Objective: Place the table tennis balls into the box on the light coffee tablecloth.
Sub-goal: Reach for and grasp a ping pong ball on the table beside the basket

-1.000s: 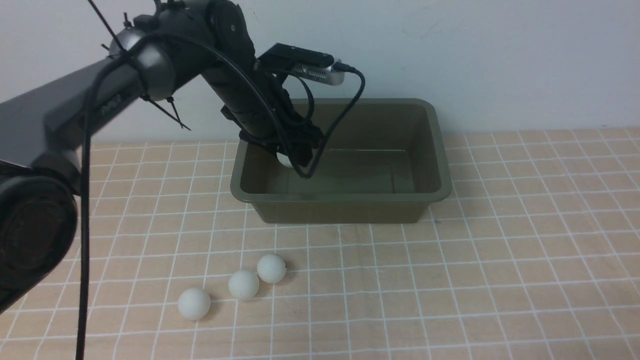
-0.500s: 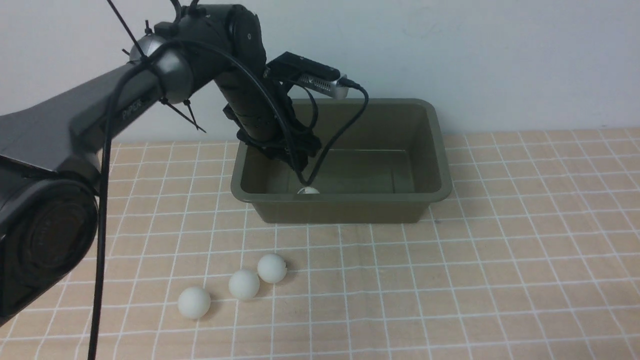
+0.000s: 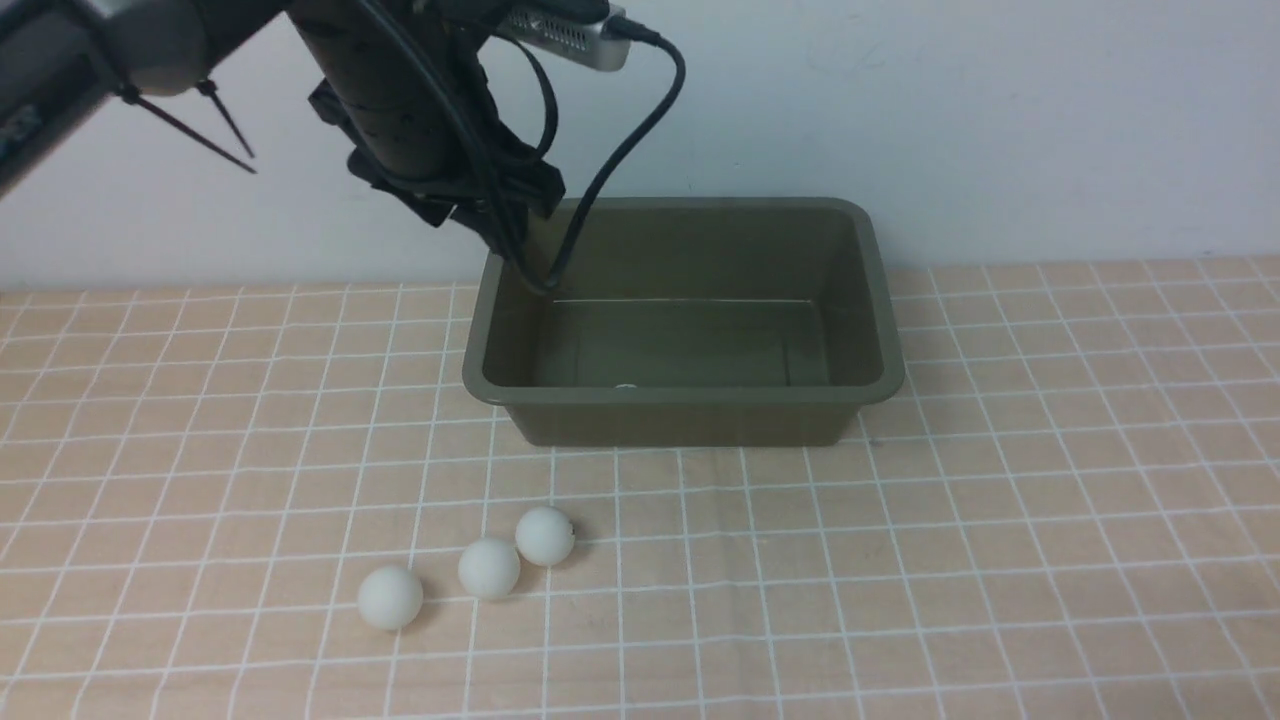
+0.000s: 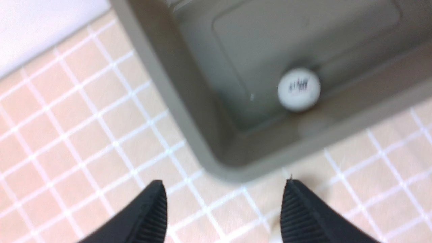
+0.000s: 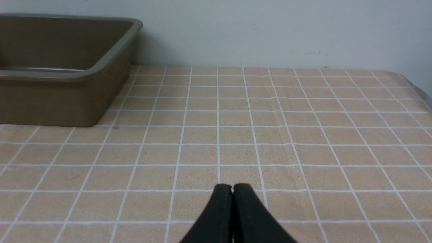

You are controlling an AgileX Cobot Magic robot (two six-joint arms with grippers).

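The olive-green box (image 3: 884,330) stands on the light coffee tablecloth (image 3: 1000,520) against the back wall. One white table tennis ball (image 4: 299,89) with a dark print lies inside it by the near wall, and only its top (image 3: 626,385) peeks over the rim in the front view. Three more table tennis balls (image 3: 390,597) (image 3: 489,568) (image 3: 545,535) lie in a row on the cloth in front of the box. My left gripper (image 4: 224,185) hangs open and empty above the box's left corner, also seen as the left gripper (image 3: 505,225) in the front view. My right gripper (image 5: 232,187) is shut low over bare cloth.
A pale wall (image 3: 1000,120) rises right behind the box. The left arm's black cable (image 3: 600,180) loops down over the box's back left corner. The box's right end (image 5: 101,67) shows in the right wrist view, with the cloth's edge (image 5: 413,86) far off.
The ball left my left gripper, dropped into the box and settled by the near wall. The left arm rose up and leftward out of the box, jaws open.
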